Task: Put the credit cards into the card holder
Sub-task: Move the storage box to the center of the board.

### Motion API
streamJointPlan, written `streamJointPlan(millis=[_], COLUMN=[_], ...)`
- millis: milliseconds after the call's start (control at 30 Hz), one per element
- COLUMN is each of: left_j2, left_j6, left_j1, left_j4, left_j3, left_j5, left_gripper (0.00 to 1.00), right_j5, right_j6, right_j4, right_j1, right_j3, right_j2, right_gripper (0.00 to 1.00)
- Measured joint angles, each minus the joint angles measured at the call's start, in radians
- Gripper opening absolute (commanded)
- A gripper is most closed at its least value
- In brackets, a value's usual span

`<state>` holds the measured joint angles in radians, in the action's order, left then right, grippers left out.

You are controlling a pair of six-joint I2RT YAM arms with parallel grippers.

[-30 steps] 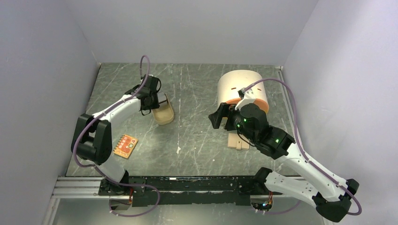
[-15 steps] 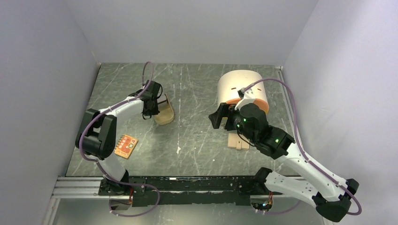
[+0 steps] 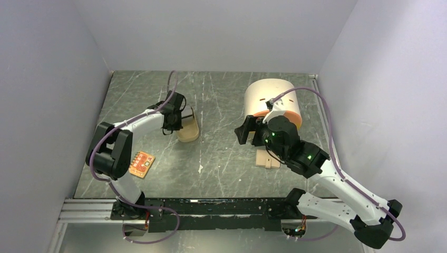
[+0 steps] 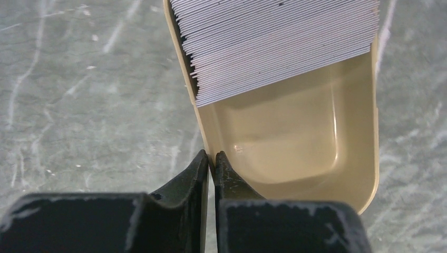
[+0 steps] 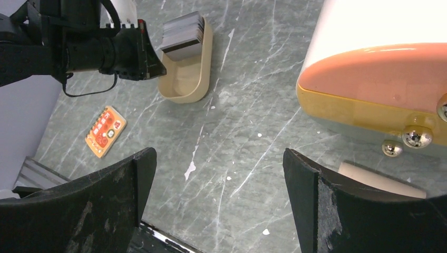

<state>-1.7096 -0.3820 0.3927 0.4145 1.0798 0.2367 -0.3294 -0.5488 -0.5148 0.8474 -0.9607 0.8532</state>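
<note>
My left gripper [image 4: 211, 158] is shut on the left wall of the oval tan tin tray [image 4: 295, 153]. A stack of thin whitish-grey cards [image 4: 279, 47] leans on edge in the tray's far half. In the top view the left gripper [image 3: 178, 122] and the tray [image 3: 190, 132] are at the table's left centre. The beige card holder [image 3: 267, 159] lies flat under my right arm, partly hidden; its edge shows in the right wrist view [image 5: 379, 179]. My right gripper [image 5: 219, 154] is open and empty above bare table. No light blue card shows.
A large cream rounded box with an orange front [image 3: 271, 97] stands at the back right, close to my right wrist [image 5: 379, 79]. An orange-red dotted piece [image 3: 141, 164] lies at the near left, also in the right wrist view [image 5: 105, 130].
My left gripper has shifted slightly right with the tin tray, and the left elbow has swung inward. The right arm has barely moved.
</note>
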Motion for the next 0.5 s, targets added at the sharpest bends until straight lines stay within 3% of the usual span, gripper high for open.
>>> streamJointPlan(millis=[500], left_j2=[0.108], left_j6=[0.076], left_j1=[0.231], left_j4=[0.032], left_j3=[-0.1], left_j5=[-0.171], left_gripper=[0.09], right_j5=[0.008], right_j6=[0.006], right_j4=[-0.038], right_j1=[0.0], right_j3=[-0.038], right_j2=[0.053], right_gripper=[0.9])
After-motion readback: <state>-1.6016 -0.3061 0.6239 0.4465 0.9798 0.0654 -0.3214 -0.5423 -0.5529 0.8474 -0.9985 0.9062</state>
